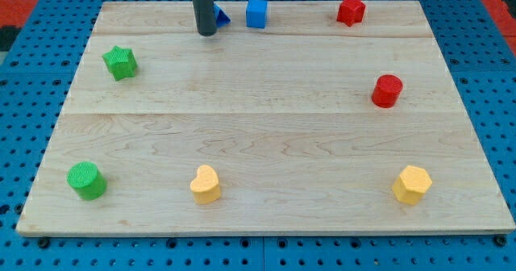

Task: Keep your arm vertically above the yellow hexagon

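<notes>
You'll find my tip (206, 33) near the board's top edge, left of centre, a bare rod end holding nothing, just beside a small blue triangular block (221, 16) that it partly hides. The blue cube (256, 13) sits a little further right along that edge, and the red star (351, 10) lies towards the top right corner. The yellow hexagon (411, 184) rests near the bottom right corner, well apart from my tip. The red cylinder (386, 90) stands near the right edge. The green star (120, 62) is by the left edge, the green cylinder (85, 180) in the bottom left corner, the yellow heart (205, 184) along the bottom edge of the wooden board (266, 118).
</notes>
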